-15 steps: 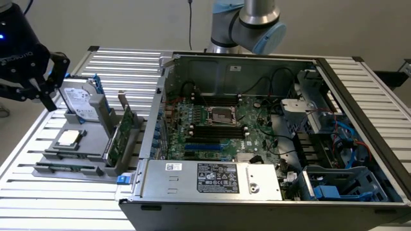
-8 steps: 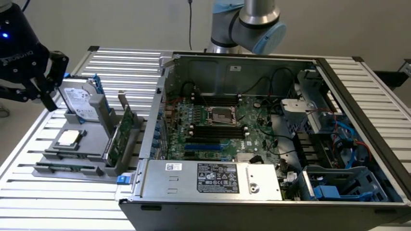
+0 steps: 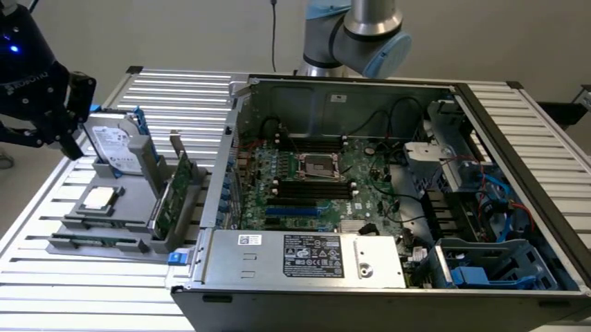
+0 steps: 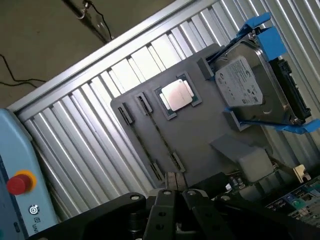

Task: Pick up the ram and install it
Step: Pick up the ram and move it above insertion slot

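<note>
The ram (image 3: 88,241) is a thin dark-green stick standing on edge in the front slot of the grey holder (image 3: 120,211), at the exterior view's left. In the wrist view the ram (image 4: 159,137) shows edge-on as a thin line between small clips. My gripper (image 3: 66,142) hangs above the holder's far left corner, beside the hard drive (image 3: 115,145). Its black fingers (image 4: 165,200) are pressed together with nothing between them, some way above the ram. The open computer case (image 3: 388,97) holds the motherboard with black memory slots (image 3: 314,187).
On the holder also sit a square silver processor (image 4: 177,95), a hard drive in blue brackets (image 4: 255,85) and an upright green expansion card (image 3: 176,190). The case's power supply (image 3: 305,256) lies at the front. A light-blue box with a red button (image 4: 19,182) stands beside the slatted table (image 3: 83,283).
</note>
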